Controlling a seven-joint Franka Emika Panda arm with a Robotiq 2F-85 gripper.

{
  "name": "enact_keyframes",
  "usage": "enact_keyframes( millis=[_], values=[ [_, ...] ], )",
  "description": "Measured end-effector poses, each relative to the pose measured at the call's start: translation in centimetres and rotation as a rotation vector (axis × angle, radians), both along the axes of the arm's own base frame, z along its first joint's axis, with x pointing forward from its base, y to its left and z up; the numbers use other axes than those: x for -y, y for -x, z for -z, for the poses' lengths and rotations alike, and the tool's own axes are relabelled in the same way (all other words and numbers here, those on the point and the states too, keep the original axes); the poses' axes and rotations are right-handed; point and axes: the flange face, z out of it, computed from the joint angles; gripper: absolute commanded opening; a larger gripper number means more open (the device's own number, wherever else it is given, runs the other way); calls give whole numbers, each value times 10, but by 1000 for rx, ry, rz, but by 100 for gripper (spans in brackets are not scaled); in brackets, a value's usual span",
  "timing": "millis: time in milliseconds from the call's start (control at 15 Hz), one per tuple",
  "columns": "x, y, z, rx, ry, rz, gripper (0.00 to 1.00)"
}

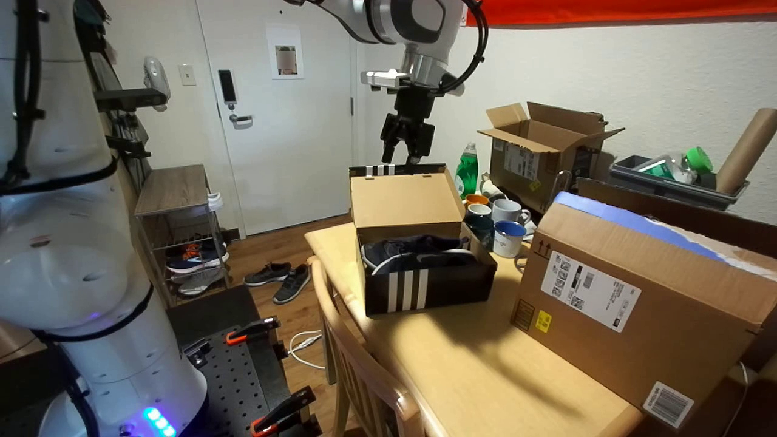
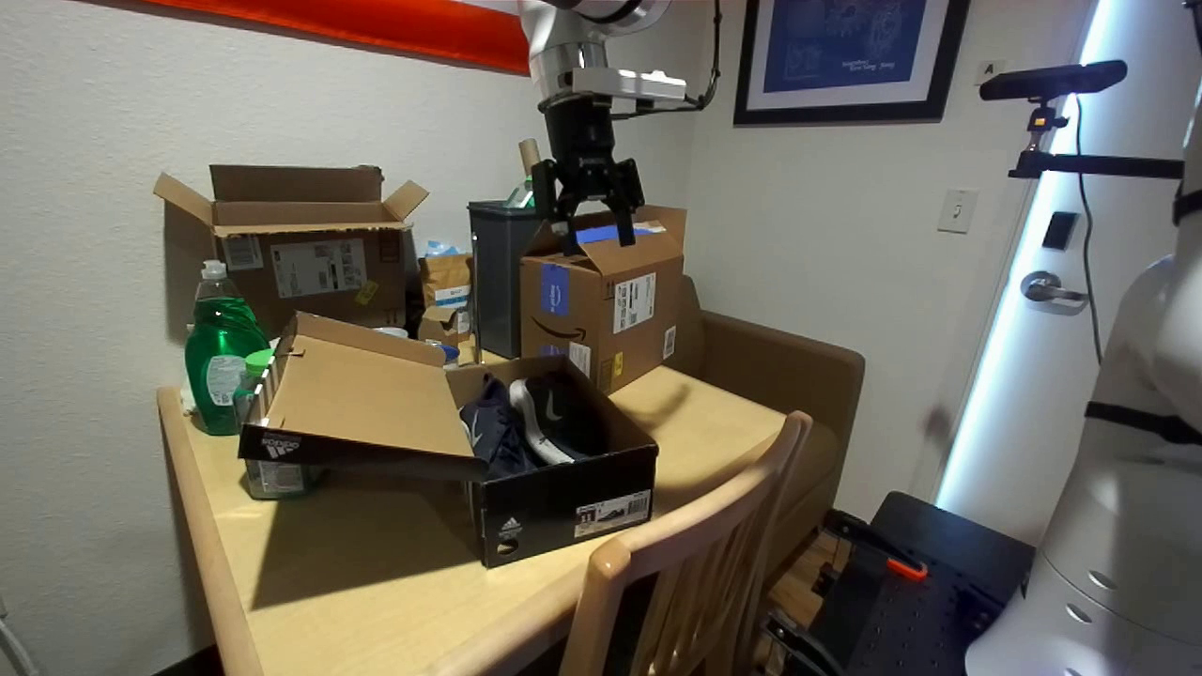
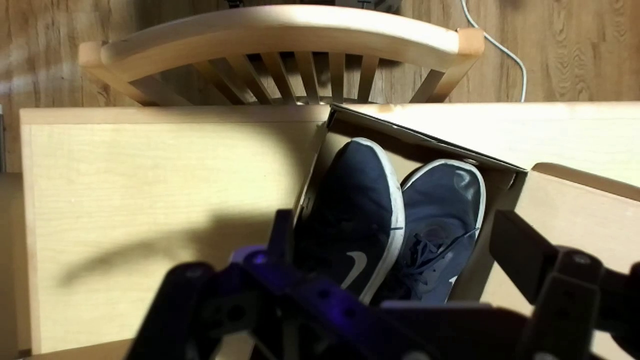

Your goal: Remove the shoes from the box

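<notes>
Holds the gripper (image 1: pixel 400 159) spread wide, with nothing in its grasp, high above the open black box (image 1: pixel 449 285) in an exterior view. Finds the shoes (image 1: pixel 413 252) inside the box, side by side, visible over its near side; looks like a job not yet begun. Could knock the raised lid (image 1: pixel 407 197) on the way down, with so little gap visible over its upper edge; cannot tell the true clearance. Risks toppling the mugs (image 1: pixel 508 243) just beside the box by swinging wide.

In an exterior view, shows the lid leaning outward near the green soap bottle (image 2: pixel 221 347); could tip that bottle by pushing the lid. Calls for lifting a shoe well up before any sideways move, given the taped carton (image 2: pixel 563 314) near the box and the flapped carton (image 2: pixel 324 268) farther back.

In the wrist view, looks down on the shoes, touching each other, toes toward the chair (image 3: pixel 280 30). Could pinch both at once, or a shoe with a side of the box, by closing without shifting over a single upper; could then drag the box toward the nearby edge of the table (image 3: pixel 150 190). Might catch the dark laces (image 3: pixel 422 255), or slip off a toe by gripping too shallow.
</notes>
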Motion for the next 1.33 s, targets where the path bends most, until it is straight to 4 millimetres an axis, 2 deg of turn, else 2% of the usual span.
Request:
enact_keyframes(
  millis=[600,867,1067,1333],
  values=[
    [1,0,1,-2,-5,-1,100],
    [1,-6,12,3,-12,-16,100],
    [0,-17,28,29,-15,-18,100],
    [-4,-46,51,158,-28,-20,100]
  ],
)
